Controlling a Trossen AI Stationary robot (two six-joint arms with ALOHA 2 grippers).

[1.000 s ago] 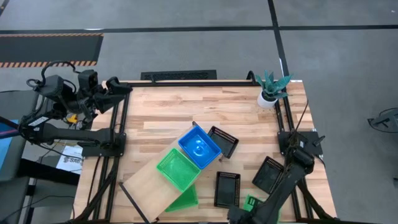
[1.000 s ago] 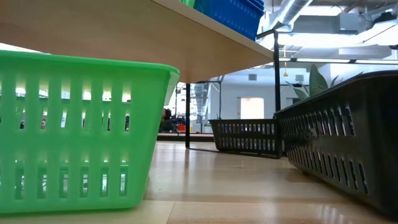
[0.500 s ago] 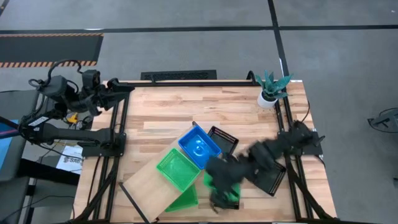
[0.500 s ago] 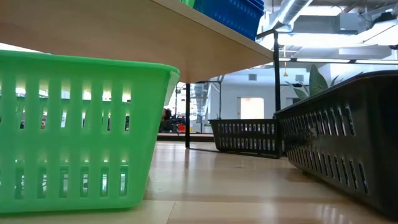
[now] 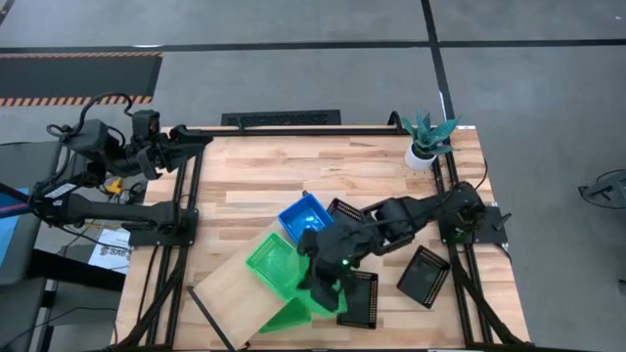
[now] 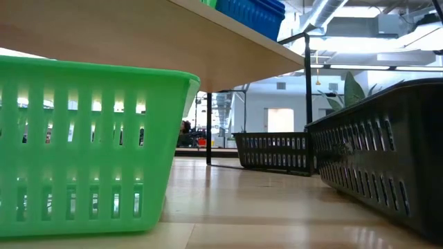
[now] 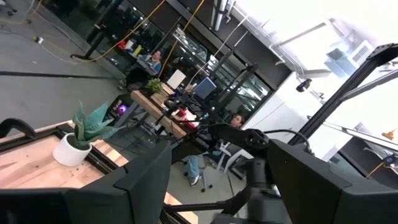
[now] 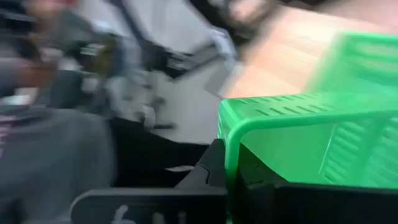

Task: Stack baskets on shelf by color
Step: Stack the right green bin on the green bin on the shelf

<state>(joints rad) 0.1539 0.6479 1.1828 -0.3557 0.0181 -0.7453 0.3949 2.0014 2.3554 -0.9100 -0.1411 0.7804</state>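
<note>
A: Gripping check first: where's the held green basket (image 8: 292,124)?

B: Up off the counter (image 5: 264,166), in the right gripper (image 5: 321,276), just beside the shelf (image 5: 230,284) at its middle. Fingers (image 8: 211,165) are clenched on the rim; the wrist view shows the green lip running between them.

A: How will it handle?

B: My guess is light, thin perforated plastic, so the walls flex. A rim pinch is the right hold, mid-wall if possible, because a corner grab lets it swing and tilt. It may be a bit slick too.

A: Target?

B: Likely the green basket on the shelf (image 5: 274,264). It sits open side up, right next to the blue basket (image 5: 303,217), so nesting needs the held one level and lined up, or a corner will catch on the rim.

A: Anything else green?

B: Another green basket (image 5: 289,315), flat on the counter, partly under the shelf's edge — also in the low view, close up.

A: Clutter?

B: Black baskets (image 5: 357,296) are loose on the counter near the right arm, one directly under it. There's a plant (image 5: 423,137) at the far corner, well apart.

A: Left arm?

B: Left gripper (image 5: 181,137) is parked at the far left corner, fingers spread, holding nothing.
</note>
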